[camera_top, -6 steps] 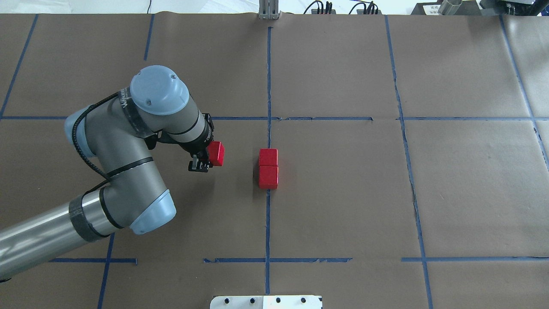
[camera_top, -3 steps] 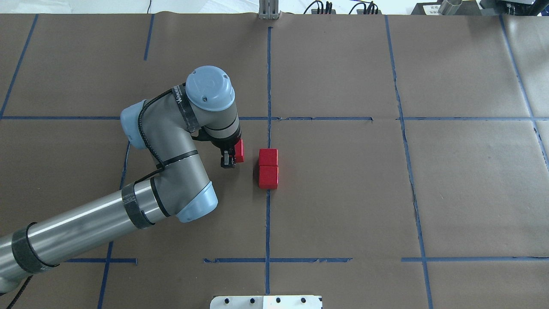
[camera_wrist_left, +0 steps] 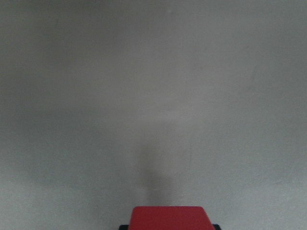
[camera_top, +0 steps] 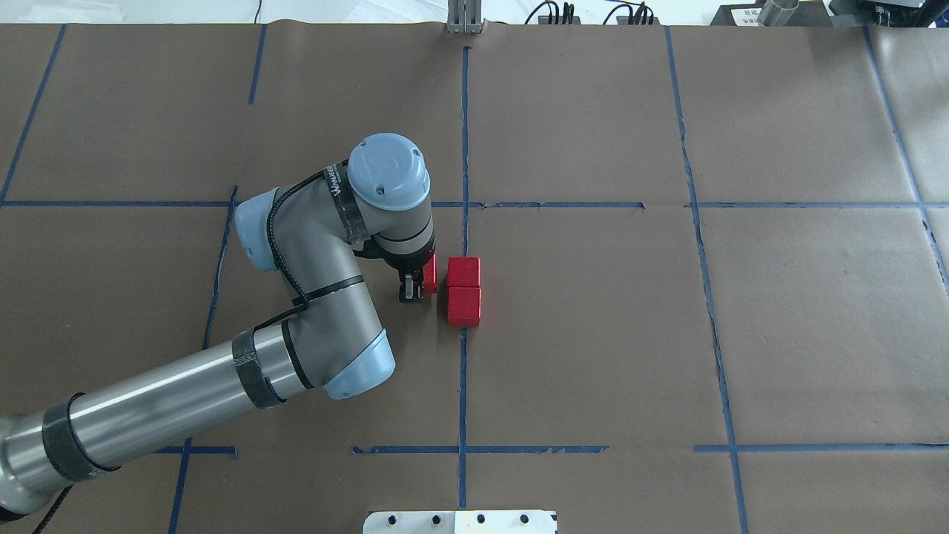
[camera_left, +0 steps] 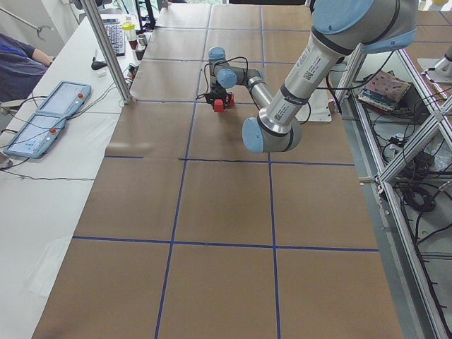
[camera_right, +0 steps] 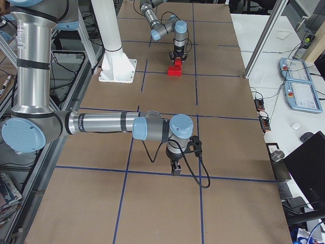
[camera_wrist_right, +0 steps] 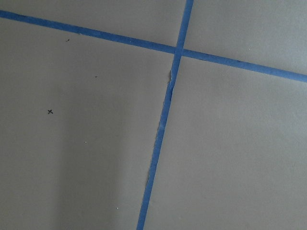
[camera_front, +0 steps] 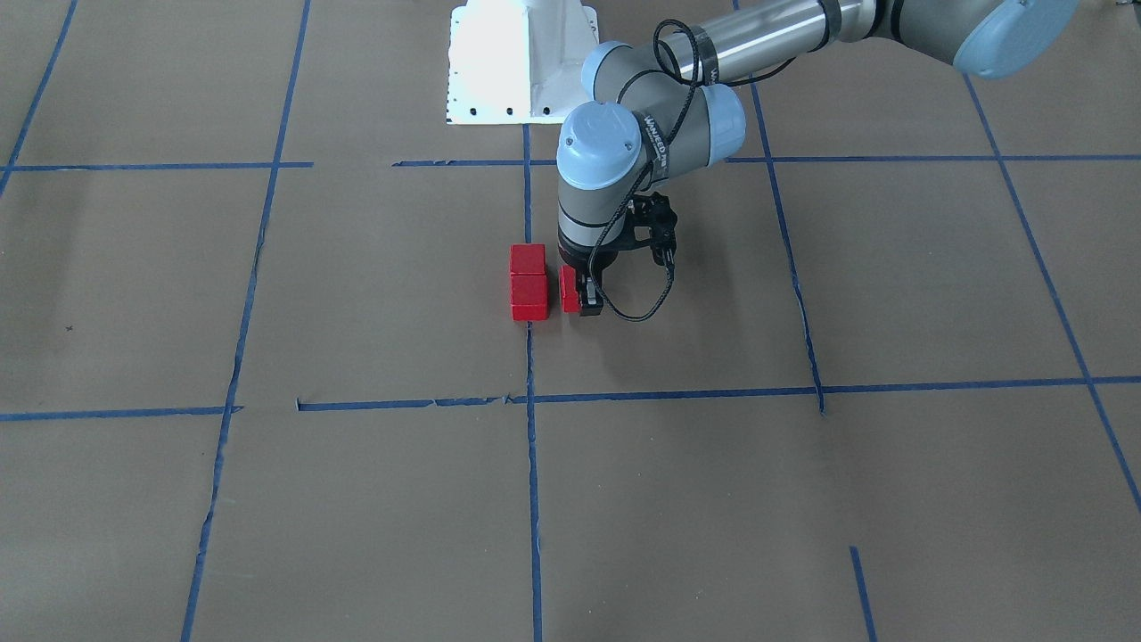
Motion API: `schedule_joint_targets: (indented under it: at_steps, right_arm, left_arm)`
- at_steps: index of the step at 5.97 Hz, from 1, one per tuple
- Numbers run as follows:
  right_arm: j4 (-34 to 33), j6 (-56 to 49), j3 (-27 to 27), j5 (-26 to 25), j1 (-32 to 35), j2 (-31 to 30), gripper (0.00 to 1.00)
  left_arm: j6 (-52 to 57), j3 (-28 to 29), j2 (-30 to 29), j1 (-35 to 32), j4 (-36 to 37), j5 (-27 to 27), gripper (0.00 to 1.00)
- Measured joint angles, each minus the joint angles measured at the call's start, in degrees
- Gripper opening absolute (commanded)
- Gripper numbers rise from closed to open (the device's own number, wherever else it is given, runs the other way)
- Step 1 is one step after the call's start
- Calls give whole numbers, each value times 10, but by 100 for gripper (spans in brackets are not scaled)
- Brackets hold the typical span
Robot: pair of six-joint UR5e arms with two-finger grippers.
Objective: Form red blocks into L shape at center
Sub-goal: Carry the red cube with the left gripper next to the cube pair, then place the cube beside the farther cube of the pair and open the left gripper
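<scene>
On the left of the overhead view you've got the left arm (camera_top: 185,393), smooth grey tube with pale blue caps, bent over the brown paper (camera_top: 801,334). Its left gripper (camera_top: 417,283) is clamped on 1 red block (camera_top: 429,274), black fingers (camera_top: 407,291) pinching a small matte cube with crisp square edges. From the wrist camera that red block (camera_wrist_left: 168,218) shows as a flat plain face at the bottom edge, with dull creased paper beyond. Whether it touches the paper, you cannot tell.

Move right: a slim gap, then the pair of red blocks (camera_top: 464,289), 2 identical bright cubes, face to face and touching. They sit in a short row on the blue tape line (camera_top: 463,386) that splits the middle square (camera_top: 578,334). The clamped cube is level with the pair's member farther from the robot. From the front camera, the same layout: gripper (camera_front: 579,300), cube (camera_front: 570,290), pair (camera_front: 529,283).

Far over, the right gripper (camera_right: 175,171) hangs low above the paper, well apart from the cubes; whether its fingers are apart or together, you cannot tell.
</scene>
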Motion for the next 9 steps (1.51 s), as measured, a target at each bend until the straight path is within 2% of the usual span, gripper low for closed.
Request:
schedule_joint_targets:
  at_steps: [4, 9]
  right_arm:
    - [1, 0, 1, 0, 0, 0, 99]
    - [1, -1, 1, 0, 0, 0, 99]
  left_arm:
    - [-1, 30, -17, 6, -20, 1, 41]
    - [0, 36, -16, 9, -25, 1, 50]
